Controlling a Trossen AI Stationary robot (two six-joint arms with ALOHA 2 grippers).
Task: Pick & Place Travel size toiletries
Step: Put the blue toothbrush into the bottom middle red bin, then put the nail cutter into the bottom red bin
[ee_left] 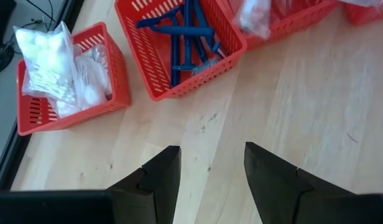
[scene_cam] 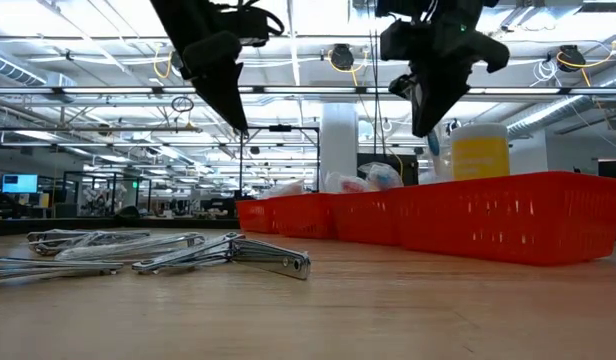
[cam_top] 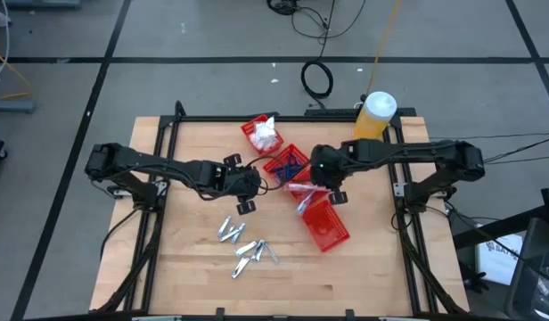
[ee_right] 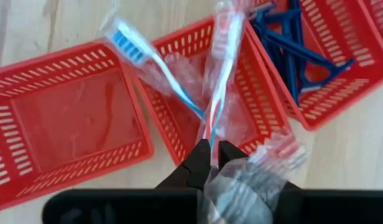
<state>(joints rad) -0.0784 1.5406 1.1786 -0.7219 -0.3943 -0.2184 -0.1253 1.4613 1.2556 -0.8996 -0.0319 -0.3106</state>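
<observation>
Right wrist view: the right hand (ee_right: 210, 152) pinches a clear-wrapped toothbrush (ee_right: 219, 74) by its lower end above the middle red bin (ee_right: 257, 93), beside a second wrapped toothbrush (ee_right: 151, 59) lying across that bin's rim. Blue razors (ee_right: 297, 46) fill the neighbouring bin (ee_right: 341, 93); the bin on the other side (ee_right: 67, 118) shows only its bare floor. High view: silvery pieces (cam_top: 246, 245) lie scattered on open bench (cam_top: 194, 281) near the front edge, well apart from the bins. White packets (cam_top: 265, 134) sit in the rear bin (cam_top: 250, 129). The left hand (ee_left: 207, 171) hovers over bare bench, fingers moderately apart, holding nothing. A yellow bottle (cam_top: 374, 116) stands at the bench's rear edge.
</observation>
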